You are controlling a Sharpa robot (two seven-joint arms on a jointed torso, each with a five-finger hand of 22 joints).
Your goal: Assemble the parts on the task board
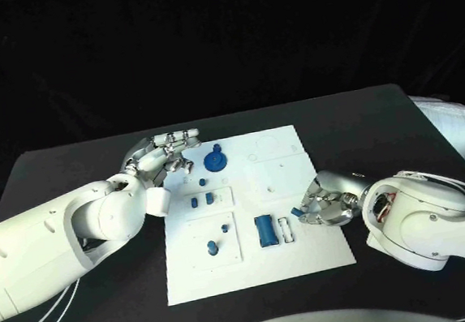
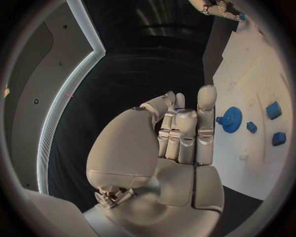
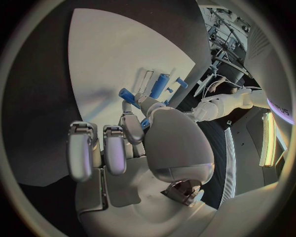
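Black table (image 1: 91, 162) | right hand (image 1: 324, 203) pinches small blue part (image 1: 297, 212) over task board (image 1: 306, 261) | left hand (image 1: 164, 156) empty, fingers curled

board middle bare | blue gear (image 1: 217, 162) beside left hand (image 1: 166, 153); cylinder (image 1: 266, 229) near right hand (image 1: 326, 203), not touching

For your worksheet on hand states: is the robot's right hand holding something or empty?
Holding: the right hand pinches a small blue part between its fingers above the task board.

White task board (image 1: 286, 202) on a black bench (image 1: 67, 165) — blue parts (image 1: 267, 230), a blue gear (image 1: 217, 162); silver robot hands.
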